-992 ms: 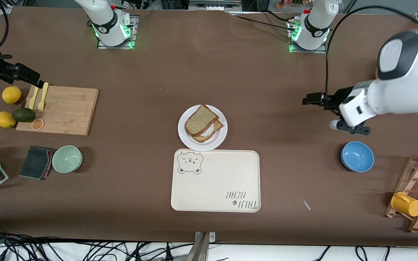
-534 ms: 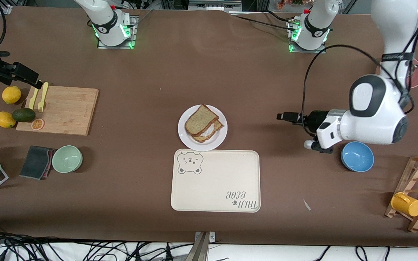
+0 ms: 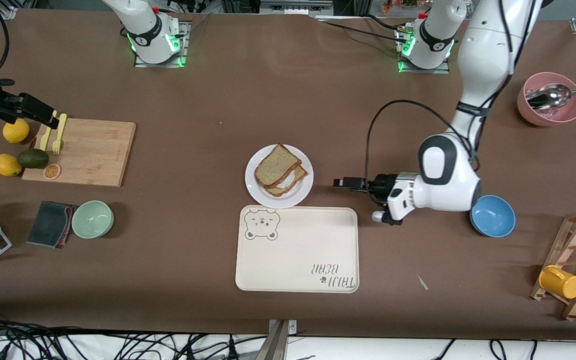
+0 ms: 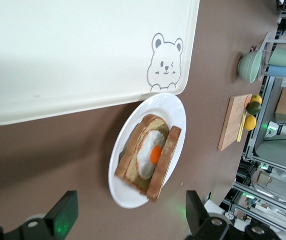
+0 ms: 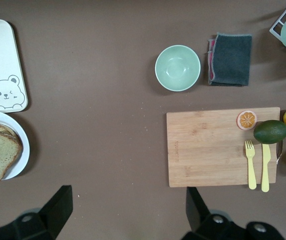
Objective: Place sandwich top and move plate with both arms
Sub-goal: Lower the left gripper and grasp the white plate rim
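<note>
1. The plate (image 3: 279, 176) is round, smooth and plain white; it rests on the brown matte desk (image 3: 268, 100), its rim just beside the tray (image 3: 297, 248) edge that lies farther from the front camera.
2. The top slice (image 3: 276, 165) is brown speckled bread with a darker crust, roughly square with one rounded end. It lies on the plate, skewed over a lower slice (image 3: 293, 182) so that white egg shows between them.
3. In the left wrist view the stack is seen edge-on: an egg (image 4: 150, 154) with an orange yolk is sandwiched between the two slices.
4. The tray is cream, rectangular with rounded corners and a raised lip, printed with a grey bear face and lettering.
5. The left pincer (image 3: 344, 183) hangs low over the desk beside the plate, toward the left arm's end; its black fingers (image 4: 62, 216) stand wide apart and hold nothing.
6. The right pincer (image 3: 33, 111) is over the edge of the wooden board (image 3: 83, 152) at the right arm's end; its fingers (image 5: 57, 207) are spread wide and hold nothing.
7. On the pale-grained board lie a yellow fork, a yellow knife and an orange slice (image 3: 52, 171); a dark avocado (image 3: 32, 158) and two lemons sit beside it.
</note>
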Controlling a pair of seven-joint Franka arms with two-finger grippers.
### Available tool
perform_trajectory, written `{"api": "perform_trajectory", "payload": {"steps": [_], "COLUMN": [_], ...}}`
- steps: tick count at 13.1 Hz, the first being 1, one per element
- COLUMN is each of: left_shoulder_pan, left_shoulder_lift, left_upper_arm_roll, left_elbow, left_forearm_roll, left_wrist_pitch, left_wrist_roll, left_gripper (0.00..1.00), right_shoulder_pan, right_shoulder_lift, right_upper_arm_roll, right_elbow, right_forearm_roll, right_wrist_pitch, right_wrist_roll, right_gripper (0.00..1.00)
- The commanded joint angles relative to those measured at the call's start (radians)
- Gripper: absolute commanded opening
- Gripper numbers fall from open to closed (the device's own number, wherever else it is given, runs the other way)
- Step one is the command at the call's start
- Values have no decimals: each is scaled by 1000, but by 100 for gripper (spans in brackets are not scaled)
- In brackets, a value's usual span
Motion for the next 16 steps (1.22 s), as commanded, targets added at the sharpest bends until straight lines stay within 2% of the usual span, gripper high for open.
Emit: {"api": "perform_trajectory", "payload": {"steps": [1,5,7,9,10,12,14,16], "left_shoulder_pan": [-60,-84,-88,-99,-103,-107,-116,-117], "left_shoulder_lift": [27,76,93,119,123,137,149,165], "left_upper_arm_roll": [9,11,11,11,11,9,11,11], "left_elbow": [5,-4,-11,-10,-10,-10,-11,-10], "left_forearm_roll": [-48,-221,-233,-236,-237,-243,-301,-344], "left_wrist_pitch": [80,100,114,125,137,140,140,140], "left_wrist_roll": [37,226,280,333,362,390,441,497], "left_gripper": [81,78,77,68,67,60,58,52], "right_shoulder_pan": [-9,-11,-14,-14,-14,-12,-11,-3], "right_shoulder_lift": [9,9,9,7,7,-11,-17,-7], "right_upper_arm_roll": [-5,-5,-16,-46,-54,-48,-42,-40], "right_elbow": [25,25,27,28,28,30,30,28], "right_forearm_roll": [15,12,9,18,21,18,21,23], "right_wrist_pitch": [-11,7,9,14,23,17,12,12], "right_wrist_roll": [-11,2,2,-1,-8,1,2,-2], "right_gripper": [100,100,100,100,100,100,100,100]}}
